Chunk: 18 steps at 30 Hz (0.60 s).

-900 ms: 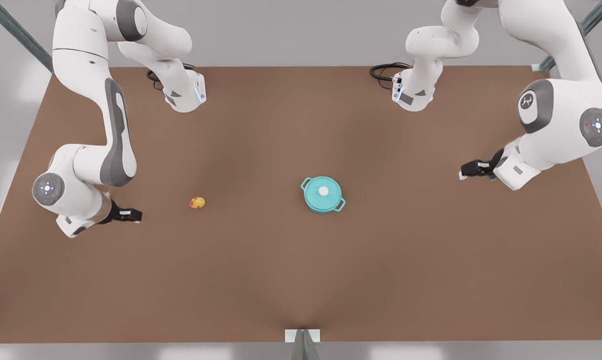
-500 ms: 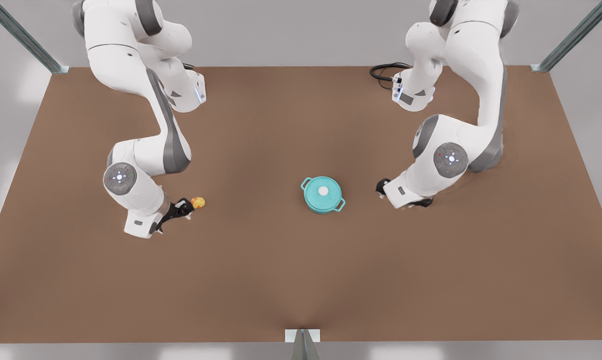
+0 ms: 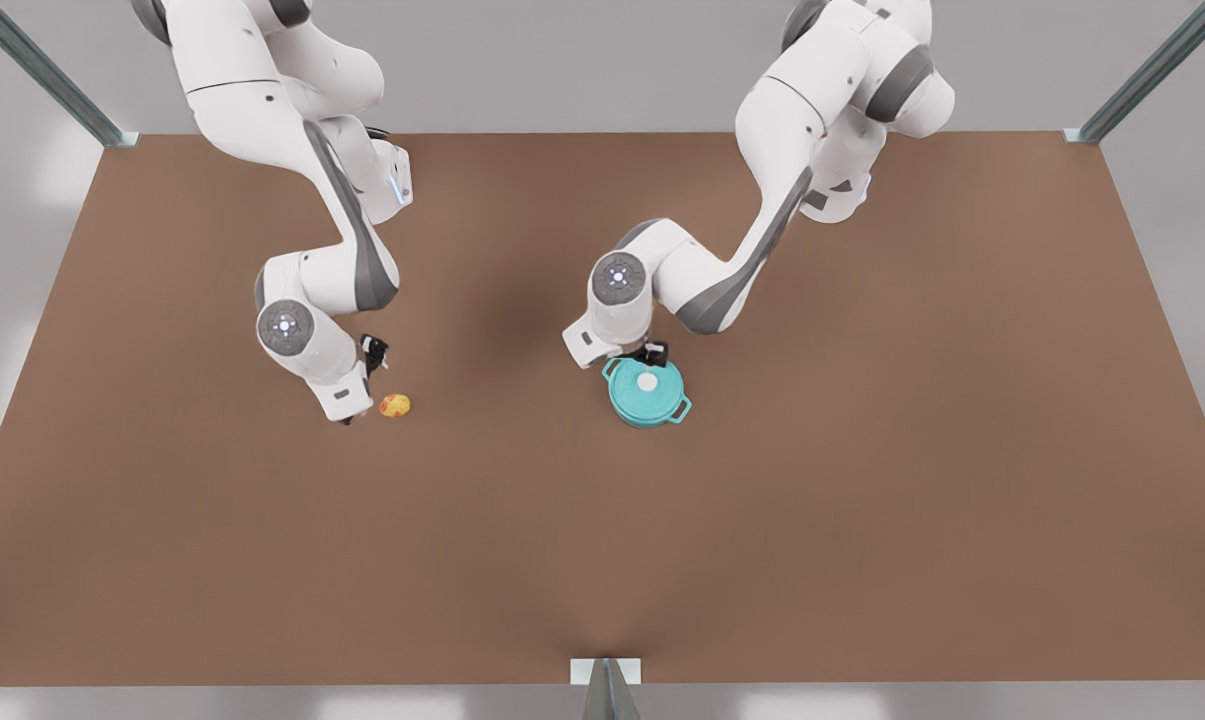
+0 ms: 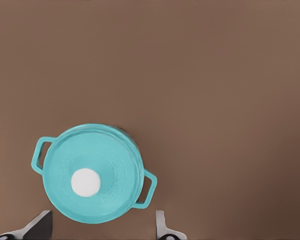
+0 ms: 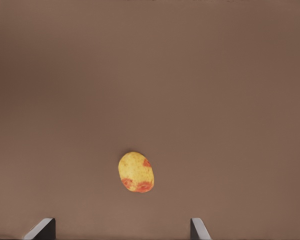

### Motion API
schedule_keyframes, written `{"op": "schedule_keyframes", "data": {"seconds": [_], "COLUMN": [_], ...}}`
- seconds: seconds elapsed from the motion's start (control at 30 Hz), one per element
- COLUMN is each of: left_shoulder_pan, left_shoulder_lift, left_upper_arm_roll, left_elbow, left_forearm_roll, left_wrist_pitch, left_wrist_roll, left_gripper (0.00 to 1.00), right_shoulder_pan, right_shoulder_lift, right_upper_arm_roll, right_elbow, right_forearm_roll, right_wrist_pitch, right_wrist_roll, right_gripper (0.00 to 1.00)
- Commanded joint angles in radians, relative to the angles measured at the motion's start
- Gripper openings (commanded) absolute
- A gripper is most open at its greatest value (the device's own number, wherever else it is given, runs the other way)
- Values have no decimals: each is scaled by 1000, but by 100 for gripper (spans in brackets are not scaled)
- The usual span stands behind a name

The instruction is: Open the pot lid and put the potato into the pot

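The pot lid [image 3: 647,381] sat on the pot [image 3: 646,392] mid-tabletop [image 3: 862,500]; the potato [image 3: 395,405] lay well apart. Your left claw [image 3: 652,352] had arrived over the lid, your right claw [image 3: 370,352] beside the potato; both open, empty, grasps pending.

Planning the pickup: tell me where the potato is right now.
The potato lies on the brown table at the front view's left, well apart from the lidded pot, just beside the open right tool hovering there.
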Motion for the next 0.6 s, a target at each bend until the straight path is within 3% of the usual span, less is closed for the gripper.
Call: {"op": "schedule_keyframes", "data": {"seconds": [0.0, 0.1, 0.2, 0.57], "left_shoulder_pan": [-13, -19, 22, 35], "left_shoulder_lift": [25, 57, 48, 56], "left_upper_arm_roll": [0, 0, 6, 8], "left_elbow": [-2, -89, -97, -166], "left_forearm_roll": [70, 105, 106, 126], "left_wrist_pitch": [113, 257, 244, 254], "left_wrist_roll": [-545, -545, -440, -423], "left_gripper": [100, 100, 100, 100], "right_shoulder_pan": [3, -1, -17, -39], "right_shoulder_lift": [-1, 90, 166, 166], "right_upper_arm_roll": [7, 7, 2, 5], "right_elbow": [-8, -4, -4, -99], "right_forearm_roll": [-8, -3, -3, 1], "right_wrist_pitch": [100, 197, 324, 332], "right_wrist_roll": [-541, -581, -685, -825], "right_gripper": [100, 100, 100, 100]}}
